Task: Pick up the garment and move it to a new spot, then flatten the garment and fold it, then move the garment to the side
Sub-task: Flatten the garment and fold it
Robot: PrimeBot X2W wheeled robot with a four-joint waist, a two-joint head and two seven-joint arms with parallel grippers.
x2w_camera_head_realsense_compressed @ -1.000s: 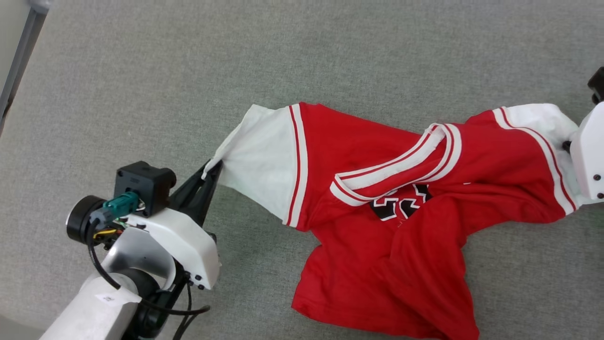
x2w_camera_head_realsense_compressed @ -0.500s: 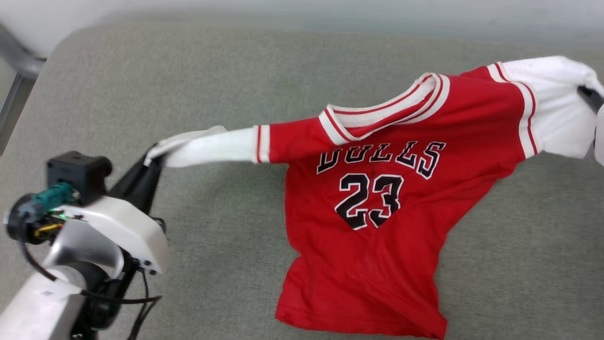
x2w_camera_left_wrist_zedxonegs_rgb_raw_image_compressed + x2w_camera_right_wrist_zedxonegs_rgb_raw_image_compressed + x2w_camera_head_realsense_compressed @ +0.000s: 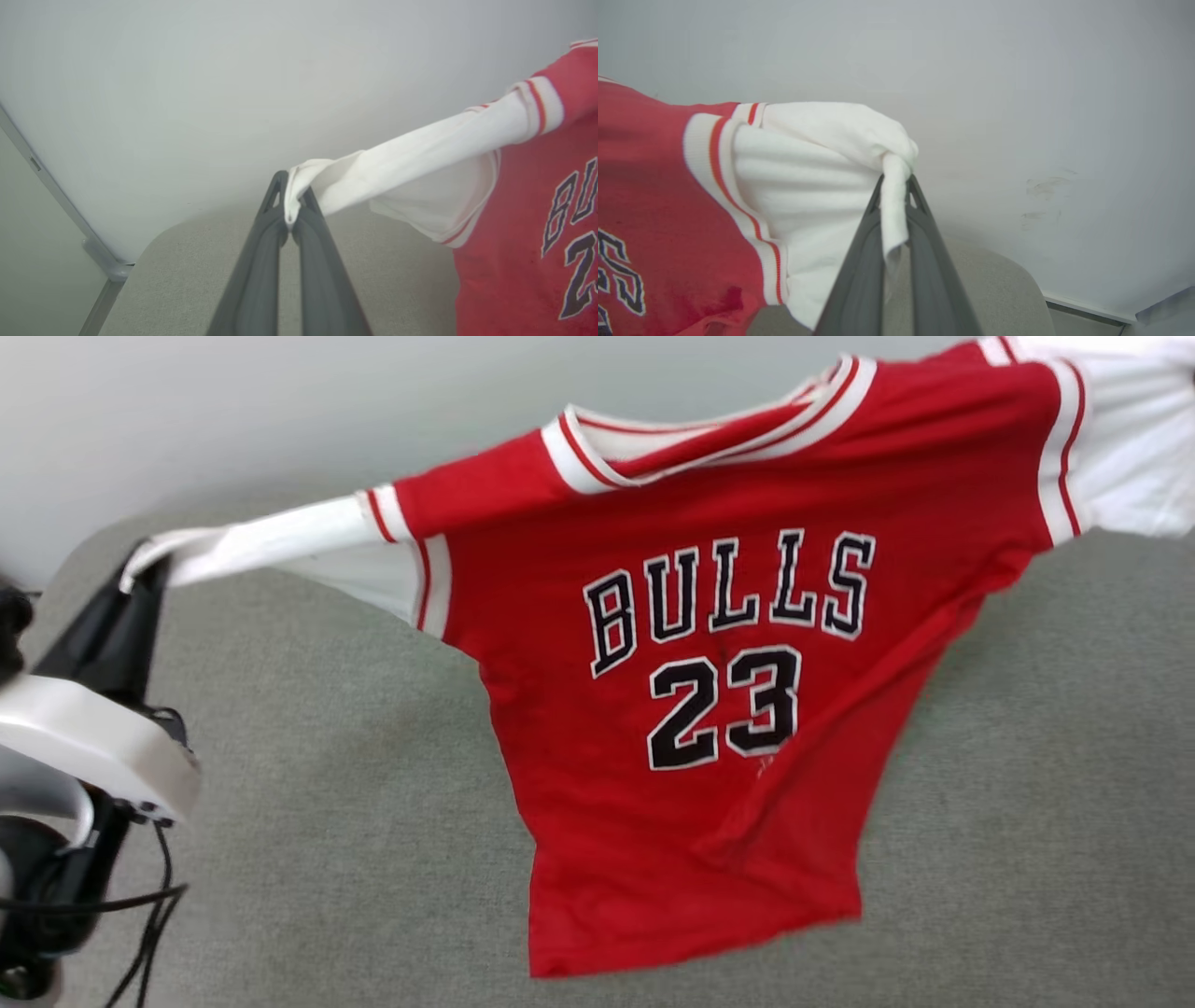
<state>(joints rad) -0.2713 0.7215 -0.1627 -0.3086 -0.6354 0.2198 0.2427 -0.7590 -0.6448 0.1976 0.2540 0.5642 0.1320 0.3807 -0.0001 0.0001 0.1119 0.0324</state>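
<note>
Hanging, the garment (image 3: 691, 728) is clamped at its sleeves by the left gripper (image 3: 292, 212) and right gripper (image 3: 894, 200). Transfer is judged underway; level lowering is required next.

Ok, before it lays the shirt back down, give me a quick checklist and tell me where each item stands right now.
1. The left gripper is shut on one white sleeve: ok.
2. The right gripper is shut on the other white sleeve: ok.
3. The shirt hangs open with its chest print facing the head camera: ok.
4. The bottom hem is off the grey surface: cannot tell.
5. There is bare grey surface below to lay it on: ok.
6. The cloth is free of creases: not ok, folds run below the number.
</note>
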